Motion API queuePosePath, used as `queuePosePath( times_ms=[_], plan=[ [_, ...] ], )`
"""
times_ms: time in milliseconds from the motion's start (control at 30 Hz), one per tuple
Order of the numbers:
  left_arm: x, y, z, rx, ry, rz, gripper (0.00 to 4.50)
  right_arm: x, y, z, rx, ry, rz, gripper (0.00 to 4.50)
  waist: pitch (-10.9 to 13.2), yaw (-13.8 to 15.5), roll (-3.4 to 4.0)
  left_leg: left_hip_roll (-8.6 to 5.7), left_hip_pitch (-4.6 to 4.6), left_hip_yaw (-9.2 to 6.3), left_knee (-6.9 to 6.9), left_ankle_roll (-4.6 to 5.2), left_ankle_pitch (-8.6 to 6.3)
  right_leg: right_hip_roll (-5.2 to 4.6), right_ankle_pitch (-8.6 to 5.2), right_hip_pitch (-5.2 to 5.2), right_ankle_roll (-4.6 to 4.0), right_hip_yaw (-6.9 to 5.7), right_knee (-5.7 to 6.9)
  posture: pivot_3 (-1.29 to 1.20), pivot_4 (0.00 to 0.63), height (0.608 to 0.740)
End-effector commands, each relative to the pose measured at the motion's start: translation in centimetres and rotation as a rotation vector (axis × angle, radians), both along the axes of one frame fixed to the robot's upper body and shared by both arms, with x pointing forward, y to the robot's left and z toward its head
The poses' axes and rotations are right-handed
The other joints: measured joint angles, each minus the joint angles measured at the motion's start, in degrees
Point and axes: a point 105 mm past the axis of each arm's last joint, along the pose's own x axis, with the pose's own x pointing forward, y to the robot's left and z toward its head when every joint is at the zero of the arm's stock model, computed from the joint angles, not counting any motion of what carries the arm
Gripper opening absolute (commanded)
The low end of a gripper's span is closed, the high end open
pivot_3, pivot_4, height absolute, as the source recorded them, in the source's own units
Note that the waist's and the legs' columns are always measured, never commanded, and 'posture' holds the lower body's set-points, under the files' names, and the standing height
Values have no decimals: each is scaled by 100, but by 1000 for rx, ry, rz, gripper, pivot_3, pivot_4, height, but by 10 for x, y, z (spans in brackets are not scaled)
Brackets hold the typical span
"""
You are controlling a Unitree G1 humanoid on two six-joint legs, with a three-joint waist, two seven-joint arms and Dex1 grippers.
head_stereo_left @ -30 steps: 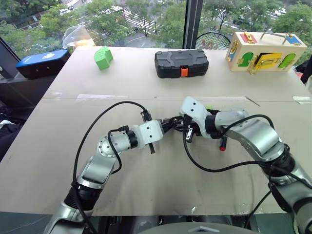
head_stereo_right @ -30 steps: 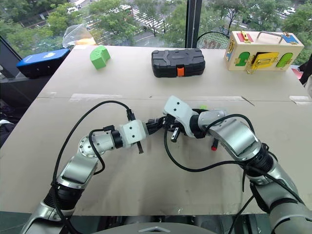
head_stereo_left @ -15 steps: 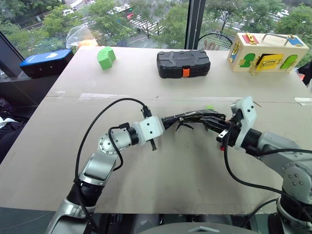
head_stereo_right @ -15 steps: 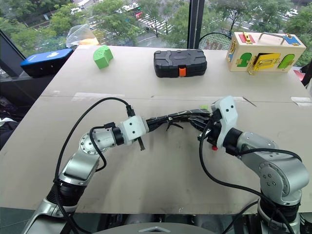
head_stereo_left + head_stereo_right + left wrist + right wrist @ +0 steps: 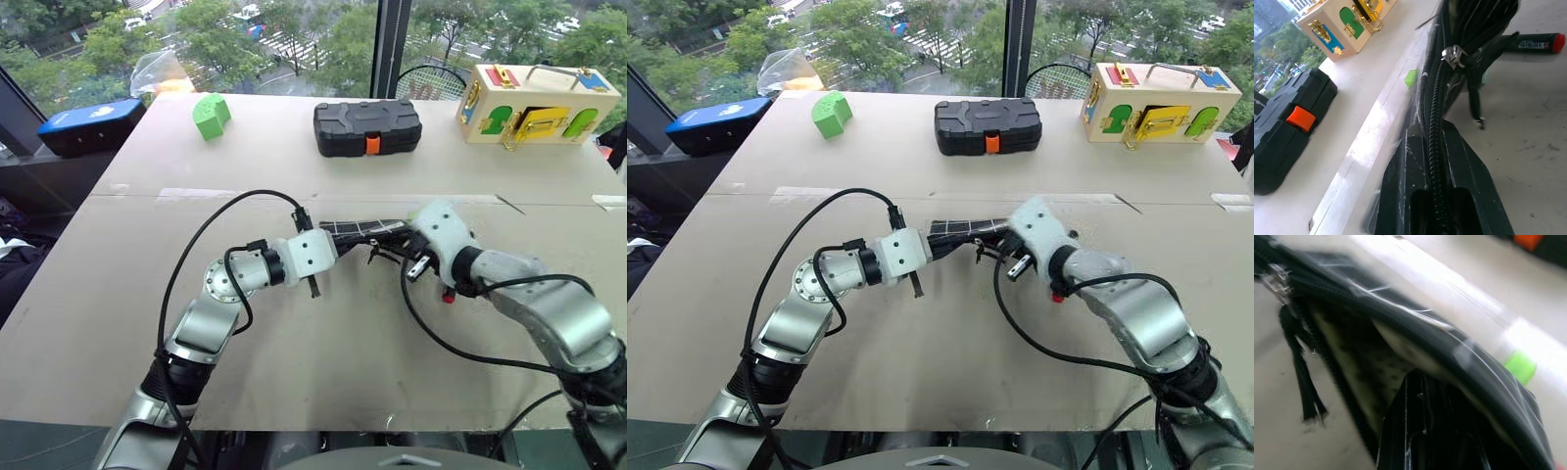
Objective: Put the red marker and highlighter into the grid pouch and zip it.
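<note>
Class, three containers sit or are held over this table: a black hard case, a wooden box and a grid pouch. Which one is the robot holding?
The grid pouch, the flat black one with white lines, held by the left gripper. The hard case and wooden box rest untouched at the table's far edge.

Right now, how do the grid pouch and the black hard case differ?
The grid pouch is soft fabric with white grid lines; the black hard case is rigid, with an orange latch. The pouch is gripped by the left end effector at mid-table; the case rests untouched near the far edge. Both are black.
</note>
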Motion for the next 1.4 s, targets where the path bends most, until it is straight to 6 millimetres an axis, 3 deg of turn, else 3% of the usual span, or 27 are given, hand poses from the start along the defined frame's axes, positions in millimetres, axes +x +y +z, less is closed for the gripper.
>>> queuePosePath(
  times_ms=[33,100,167,333,367,533,767,900,967,1067,1300,1400],
  plan=[
    [-3,-4,8,7,-47,-32,0,6,15,6,-172,-171,184,280,0,-19,-2,0,-1,0,-1,0,0,0,0,0,1,-1,-1,0,150,740],
    [-2,-1,6,13,-44,-12,0,9,19,9,-239,-225,258,962,0,-28,-3,2,-1,0,0,0,0,0,0,0,2,-2,0,0,150,740],
    [0,2,4,17,-39,10,0,11,22,10,-302,-261,318,2049,0,-31,-3,3,-1,2,0,-1,1,-1,0,0,3,-3,0,0,150,740],
    [2,6,2,15,-33,41,0,18,19,13,-358,-311,334,4268,-2,-29,-6,5,-1,7,1,-2,1,-4,0,0,3,-5,-1,0,150,740],
    [2,6,2,14,-32,46,0,20,18,14,-364,-316,332,4456,-1,-30,-5,5,-1,9,2,-2,1,-5,0,0,3,-4,0,0,150,740],
    [6,15,-4,19,-17,83,0,25,5,14,-398,-317,310,4456,-1,-31,-5,5,0,13,3,-2,1,-5,0,0,3,-4,0,0,150,740],
    [15,29,-7,29,-7,133,0,2,-23,44,9,-64,169,4456,-2,23,-6,7,-2,10,4,-2,1,-5,1,2,2,-7,0,0,150,740],
    [21,40,-5,29,-13,168,0,-16,-59,51,203,24,-57,4456,-4,70,-9,7,0,8,4,-1,0,-6,2,2,1,-7,1,0,150,740],
    [23,43,-3,27,-17,176,0,-22,-72,44,262,65,-184,4456,-7,96,-14,7,-3,-2,3,-2,0,-8,2,4,1,-7,1,0,150,740],
    [24,45,-2,25,-21,175,0,-22,-95,11,303,110,-519,4456,-10,80,-16,7,-6,-6,4,-2,0,-9,1,2,0,-1,6,0,150,740],
    [23,42,1,26,-26,157,0,-30,-90,-53,287,199,-813,4456,-10,64,-16,4,-5,12,3,-2,0,-6,1,-11,0,3,18,0,150,740],
    [21,41,3,28,-27,146,0,-31,-93,-61,322,196,-876,3166,-17,62,-27,2,-3,16,3,-3,1,-5,1,-12,1,6,19,0,150,740]
  ],
)
